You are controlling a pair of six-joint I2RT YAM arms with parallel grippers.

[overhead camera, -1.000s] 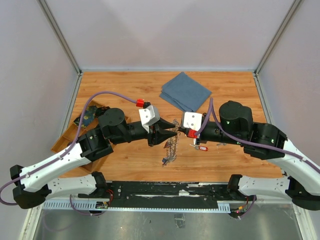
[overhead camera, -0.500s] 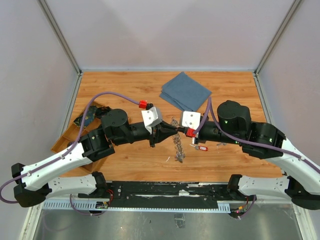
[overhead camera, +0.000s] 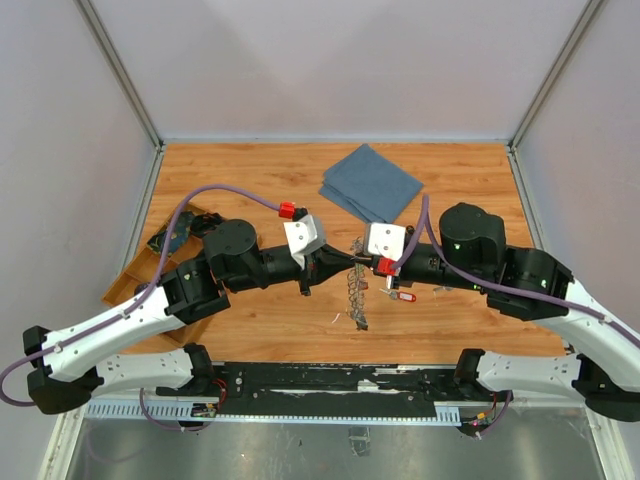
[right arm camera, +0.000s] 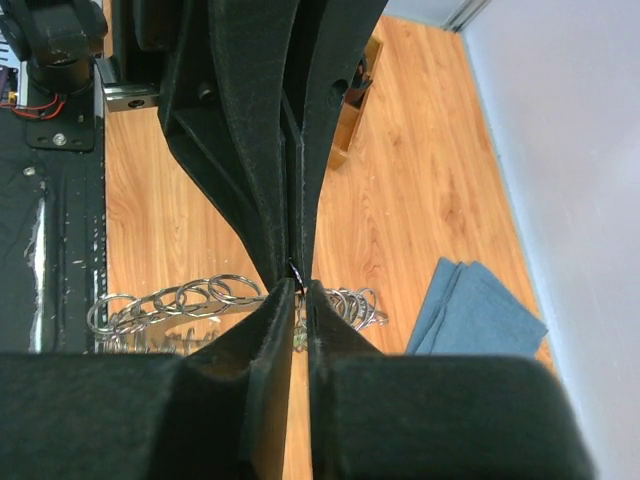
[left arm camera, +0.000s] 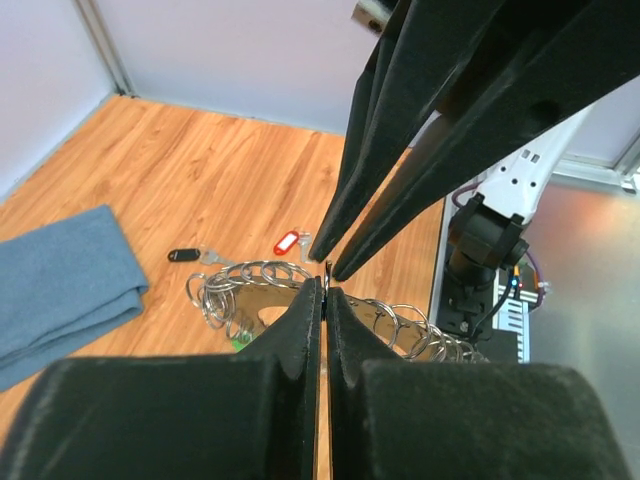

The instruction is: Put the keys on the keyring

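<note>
The keyring (overhead camera: pixel 354 293), a silvery loop of linked rings, hangs between my two grippers over the middle of the table. My left gripper (overhead camera: pixel 346 260) is shut on a thin ring of it (left arm camera: pixel 326 275). My right gripper (overhead camera: pixel 363 263) meets it tip to tip, its jaws just opening around the same ring (right arm camera: pixel 298 272). Loops of the keyring (left arm camera: pixel 243 284) droop under the jaws. A red-tagged key (overhead camera: pixel 402 296) lies under the right gripper and shows as the red key (left arm camera: pixel 287 242) beside a black-headed key (left arm camera: pixel 183 255). A green tag (left arm camera: pixel 240 342) sits among the rings.
A folded blue cloth (overhead camera: pixel 372 182) lies at the back centre of the wooden table. A shallow wooden tray (overhead camera: pixel 160 250) with small items sits at the left edge, partly under the left arm. Grey walls close in the sides.
My left gripper has closed from open onto the ring and moved right until it meets the right gripper. The hanging keyring swung right with it. The right arm barely moved.
</note>
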